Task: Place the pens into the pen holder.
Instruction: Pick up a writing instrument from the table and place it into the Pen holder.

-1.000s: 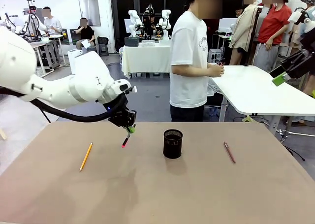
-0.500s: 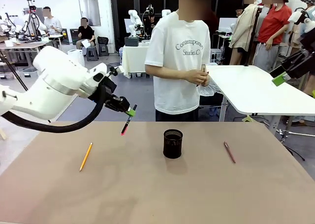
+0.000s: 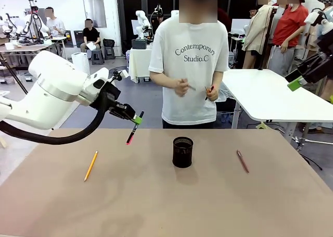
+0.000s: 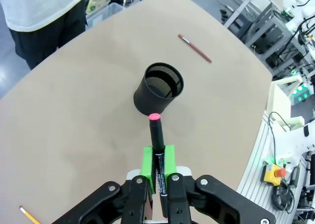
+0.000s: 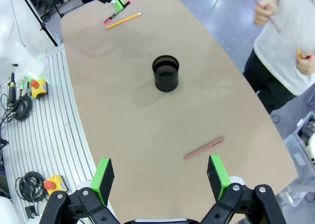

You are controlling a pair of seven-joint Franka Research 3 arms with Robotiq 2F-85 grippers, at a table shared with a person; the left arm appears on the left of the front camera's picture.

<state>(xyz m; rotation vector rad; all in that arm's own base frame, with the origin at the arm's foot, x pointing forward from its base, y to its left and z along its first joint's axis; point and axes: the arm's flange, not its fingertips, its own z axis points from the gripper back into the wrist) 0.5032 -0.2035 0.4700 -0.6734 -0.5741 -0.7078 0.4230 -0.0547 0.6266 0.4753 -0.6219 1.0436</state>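
Note:
My left gripper [image 3: 137, 117] is shut on the black pen with a pink-red tip [image 3: 132, 132], which hangs tip-down above the table, left of the black mesh pen holder [image 3: 182, 151]. In the left wrist view the pen [image 4: 156, 145] points from between the green pads [image 4: 147, 162] toward the holder [image 4: 158, 87]. The yellow-orange pencil [image 3: 91, 165] lies at the table's left. To the right of the holder lies the maroon pen [image 3: 242, 161]. My right gripper [image 5: 161, 177] is open, high above the table's right side, with the maroon pen [image 5: 204, 148] below it.
A person in a white T-shirt [image 3: 192, 54] stands at the table's far edge, holding small sticks in both hands. A white table [image 3: 276, 94] stands behind at the right. Cables and a yellow box [image 5: 37, 86] lie beside the table.
The left gripper has lifted the black pen off the table and tilted it. The person has turned to face the table and stepped toward its middle.

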